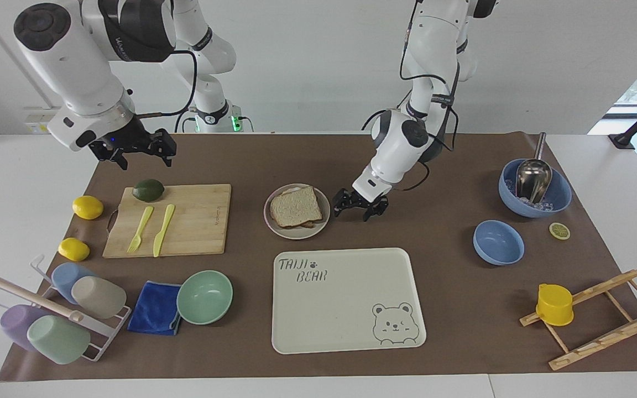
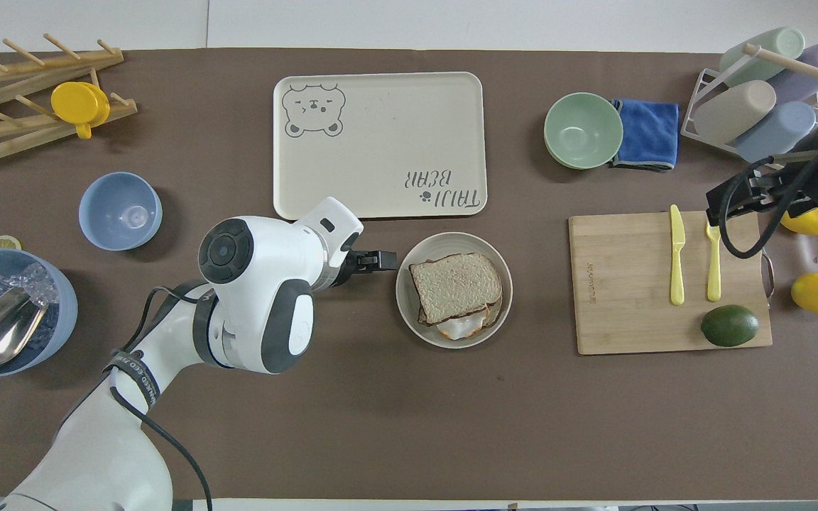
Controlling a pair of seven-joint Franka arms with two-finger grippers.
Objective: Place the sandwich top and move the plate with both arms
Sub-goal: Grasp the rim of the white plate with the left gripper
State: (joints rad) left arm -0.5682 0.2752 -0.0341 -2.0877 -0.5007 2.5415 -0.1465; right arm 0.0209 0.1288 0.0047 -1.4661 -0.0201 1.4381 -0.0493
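Note:
The sandwich top (image 1: 295, 205) lies on an egg-bearing slice on the plate (image 1: 296, 232), mid-table; egg white shows under it in the overhead view (image 2: 455, 286). The plate's rim (image 2: 409, 305) is bare around the bread. My left gripper (image 1: 353, 213) is low beside the plate's rim on the left arm's side, open and empty; in the overhead view it (image 2: 389, 261) points at the rim, close to it. My right gripper (image 1: 144, 162) is open and empty, raised over the table near the cup-rack side of the cutting board; it also shows in the overhead view (image 2: 753, 202).
The cream bear tray (image 1: 346, 298) lies just farther from the robots than the plate. A cutting board (image 1: 197, 221) with an avocado (image 1: 148, 189), fork and knife lies toward the right arm's end, with lemons, a mint bowl (image 1: 204, 296), blue cloth and cup rack. Blue bowls (image 1: 498, 242) and a wooden rack are toward the left arm's end.

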